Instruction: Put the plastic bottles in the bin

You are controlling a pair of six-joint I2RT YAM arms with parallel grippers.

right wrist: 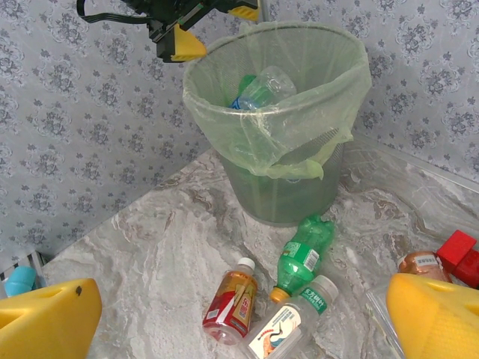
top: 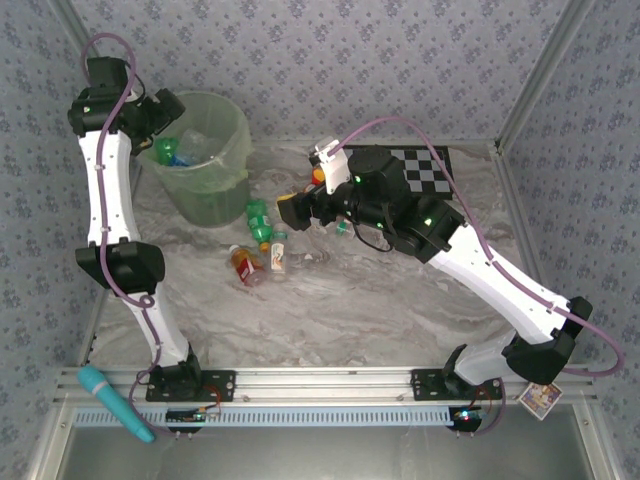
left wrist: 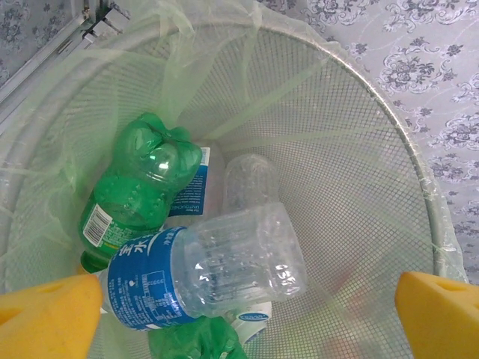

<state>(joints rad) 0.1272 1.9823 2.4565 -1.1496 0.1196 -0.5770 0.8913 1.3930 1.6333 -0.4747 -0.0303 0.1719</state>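
Observation:
The bin (top: 208, 192) stands at the back left, lined with a pale-green bag. My left gripper (top: 166, 140) hangs open over its mouth with nothing between its fingers (left wrist: 46, 318). Inside the bin (left wrist: 359, 149) lie a clear bottle with a blue label (left wrist: 202, 277) and a green bottle (left wrist: 138, 191). On the table before the bin (right wrist: 299, 187) lie a green bottle (right wrist: 301, 254), an orange-red bottle (right wrist: 232, 303) and a clear bottle with a picture label (right wrist: 288, 333). My right gripper (right wrist: 239, 321) is open and empty, just above and to the right of these three (top: 260, 245).
A red block (right wrist: 464, 254) and an orange-capped bottle (right wrist: 423, 263) lie at the right gripper's side. A checkerboard (top: 425, 170) lies at the back right. A teal-handled tool (top: 115, 400) rests on the front rail. Patterned walls close in the table.

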